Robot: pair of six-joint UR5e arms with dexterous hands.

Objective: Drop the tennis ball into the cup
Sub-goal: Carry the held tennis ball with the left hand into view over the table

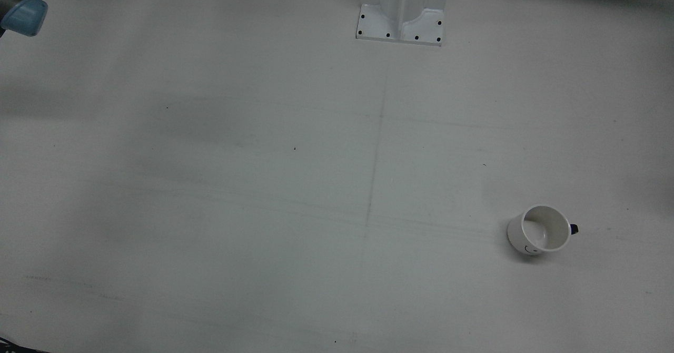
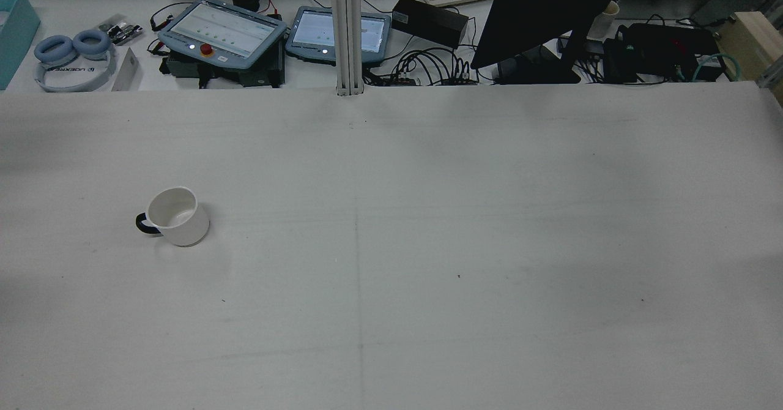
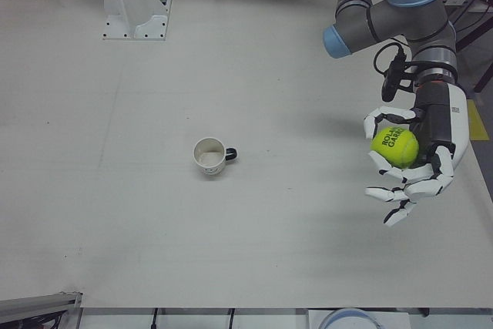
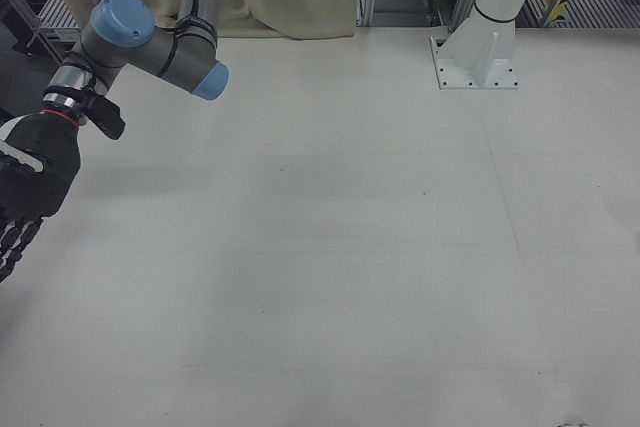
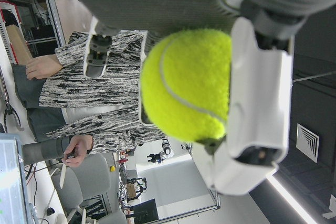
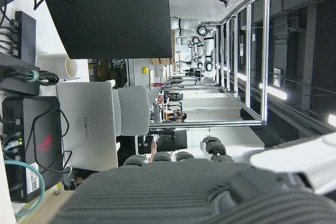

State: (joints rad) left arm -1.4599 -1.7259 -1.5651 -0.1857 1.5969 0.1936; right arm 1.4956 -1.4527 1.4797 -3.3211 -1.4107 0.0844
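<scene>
A white cup [image 1: 539,230] with a dark handle stands upright on the table; it also shows in the rear view [image 2: 176,216] and the left-front view [image 3: 209,156]. It looks empty. My left hand [image 3: 416,156] is shut on the yellow tennis ball [image 3: 394,146], held above the table well to the side of the cup. The ball shows in the middle of the left hand view [image 5: 186,85], gripped between the fingers [image 5: 257,103]. My right hand [image 4: 25,192] hangs at the far side of the table, fingers apart, holding nothing.
The white arm pedestal [image 1: 401,10] is bolted at the table's back edge. Beyond the far edge in the rear view are teach pendants [image 2: 223,30], a monitor [image 2: 544,12], cables and headphones [image 2: 70,52]. The table [image 2: 465,226] is bare white.
</scene>
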